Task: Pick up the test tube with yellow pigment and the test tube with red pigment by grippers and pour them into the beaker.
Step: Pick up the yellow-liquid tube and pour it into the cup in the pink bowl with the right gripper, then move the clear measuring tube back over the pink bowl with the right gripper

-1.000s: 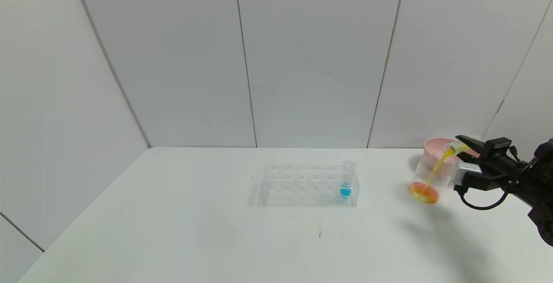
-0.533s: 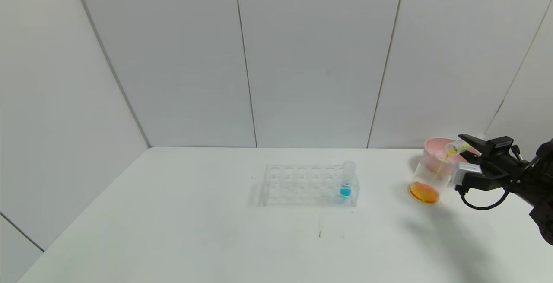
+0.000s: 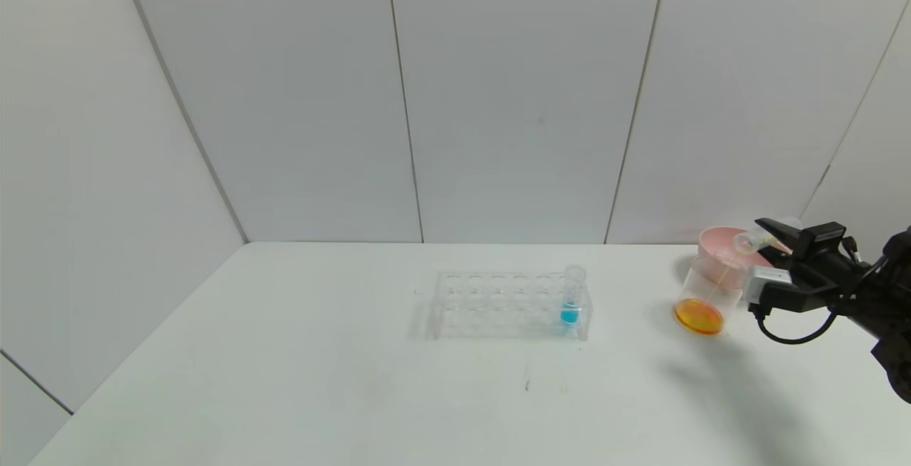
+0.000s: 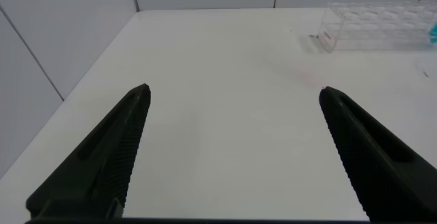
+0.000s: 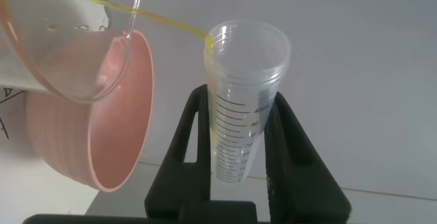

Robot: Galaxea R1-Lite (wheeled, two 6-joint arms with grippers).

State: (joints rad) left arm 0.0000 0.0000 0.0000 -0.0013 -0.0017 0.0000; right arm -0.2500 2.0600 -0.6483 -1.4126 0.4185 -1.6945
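Note:
My right gripper [image 3: 759,230] is shut on the test tube with yellow pigment [image 3: 749,241], which lies tipped with its mouth over the beaker [image 3: 703,289]. In the right wrist view the tube [image 5: 242,80] sits between my fingers [image 5: 188,135], almost drained, and a thin yellow thread runs from its lip into the beaker [image 5: 68,46]. Orange liquid lies at the beaker's bottom. The test tube with red pigment is out of view. My left gripper [image 4: 233,91] is open and empty above bare table, far from the rack; it does not show in the head view.
A pink bowl [image 3: 717,244] stands just behind the beaker, also in the right wrist view [image 5: 102,149]. A clear tube rack [image 3: 498,306] at mid-table holds one tube with blue liquid [image 3: 571,297]. The rack also shows in the left wrist view [image 4: 375,26].
The yellow stream from the tube has thinned from a thick flow to a fine thread. The liquid in the beaker has settled to an even orange. My right gripper has risen slightly.

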